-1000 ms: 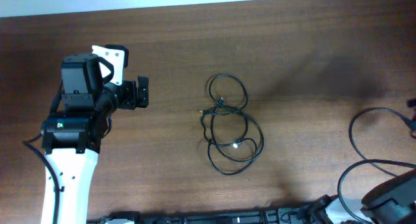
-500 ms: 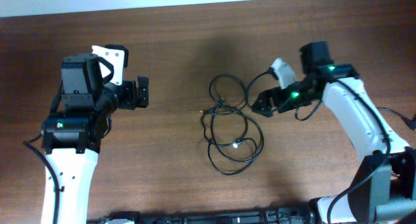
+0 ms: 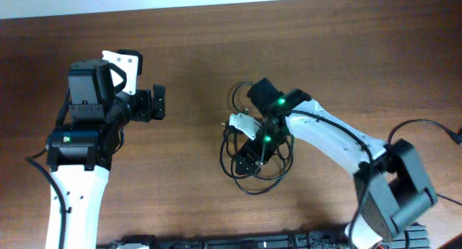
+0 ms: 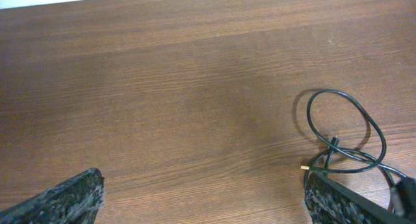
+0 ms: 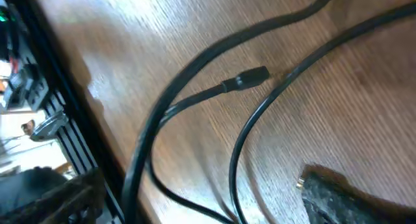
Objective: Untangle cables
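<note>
The two thin black cables [image 3: 253,192] lie tangled in overlapping loops at the table's middle. My right gripper [image 3: 247,161] hangs low over the lower loops, open, with nothing held. In the right wrist view the right gripper [image 5: 201,204] has cable strands [image 5: 260,120] running between its fingers, and a small black plug [image 5: 250,78] lies just ahead. My left gripper [image 3: 155,103] is open and empty, well to the left of the tangle. In the left wrist view the left gripper [image 4: 198,204] is wide open, with the upper cable loop [image 4: 311,117] at the right.
A black rail [image 3: 253,242] runs along the table's front edge and also shows in the right wrist view [image 5: 45,87]. A thicker black wire [image 3: 426,122] curves at the far right. The table's far edge [image 3: 72,7] is at the top.
The right arm came in from the right and swung left and down onto the cable tangle. The left arm has not moved. The cables lie about as before.
</note>
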You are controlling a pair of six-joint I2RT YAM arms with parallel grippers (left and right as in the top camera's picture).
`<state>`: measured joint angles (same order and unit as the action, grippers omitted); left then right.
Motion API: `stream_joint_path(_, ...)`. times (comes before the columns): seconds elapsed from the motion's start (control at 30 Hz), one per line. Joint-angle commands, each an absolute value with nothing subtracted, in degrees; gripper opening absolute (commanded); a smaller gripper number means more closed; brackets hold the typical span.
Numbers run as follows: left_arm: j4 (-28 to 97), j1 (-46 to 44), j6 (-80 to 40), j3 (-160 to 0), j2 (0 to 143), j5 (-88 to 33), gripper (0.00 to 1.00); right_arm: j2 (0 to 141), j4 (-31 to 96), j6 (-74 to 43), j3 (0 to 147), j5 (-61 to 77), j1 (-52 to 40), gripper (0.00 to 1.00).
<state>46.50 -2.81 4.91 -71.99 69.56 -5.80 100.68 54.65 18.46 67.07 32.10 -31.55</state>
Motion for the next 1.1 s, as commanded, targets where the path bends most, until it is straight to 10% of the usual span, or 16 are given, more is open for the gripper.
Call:
stream_joint_path(0.0,46.4,-2.6,4.6,-72.2,69.4,-6.0,0.99,102.6,54.6,19.2,66.4,35.2,-32.0,0.44)
stream_joint_path(0.03,46.4,-2.6,4.6,-72.2,69.4,-6.0,0.99,102.5,54.7,18.5,66.4,35.4,-32.0,0.04)
stream_joint_path(0.53,46.4,-2.6,4.6,-72.2,69.4,-6.0,0.99,97.4,73.5,14.1,131.3,7.3,-31.9,0.04)
stream_joint_path(0.8,46.4,-2.6,4.6,-72.2,69.4,-6.0,0.99,97.9,94.6,14.0,131.5,-8.7,-31.9,0.04)
stream_joint_path(1.07,46.4,-2.6,4.6,-72.2,69.4,-6.0,0.99,97.9,82.7,-5.5,131.6,-42.7,-21.2,0.04)
